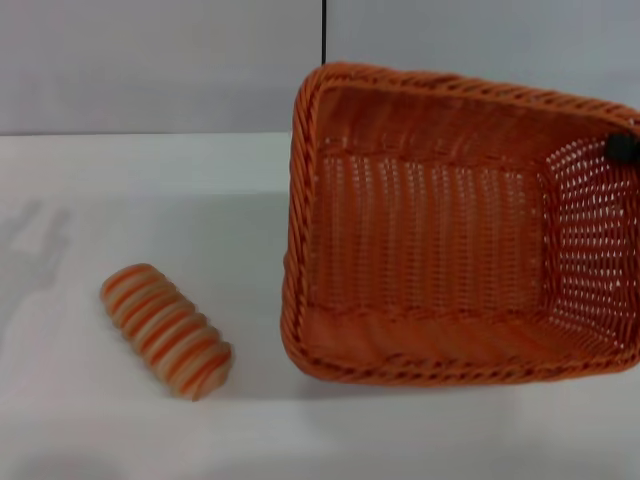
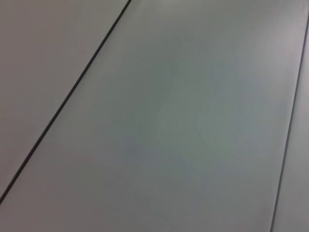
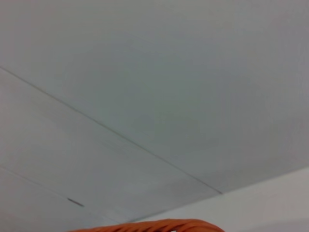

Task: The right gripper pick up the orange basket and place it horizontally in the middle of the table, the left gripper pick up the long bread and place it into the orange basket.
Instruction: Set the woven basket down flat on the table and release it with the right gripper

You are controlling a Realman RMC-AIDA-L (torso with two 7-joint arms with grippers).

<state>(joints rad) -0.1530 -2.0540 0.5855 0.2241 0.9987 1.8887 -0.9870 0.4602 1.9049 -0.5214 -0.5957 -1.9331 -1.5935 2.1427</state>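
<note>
The basket (image 1: pixel 450 225) hung tilted over the bench (image 1: pixel 150 200), right gripper (image 1: pixel 622 149) on its far rim, fingers' state unclear. A weak hold could drop it near the bread (image 1: pixel 166 344), lying left. Left gripper unseen.

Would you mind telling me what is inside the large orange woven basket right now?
The large orange woven basket holds nothing visible: only its bare woven floor shows. The striped toy loaf lies outside it on the white table.
</note>
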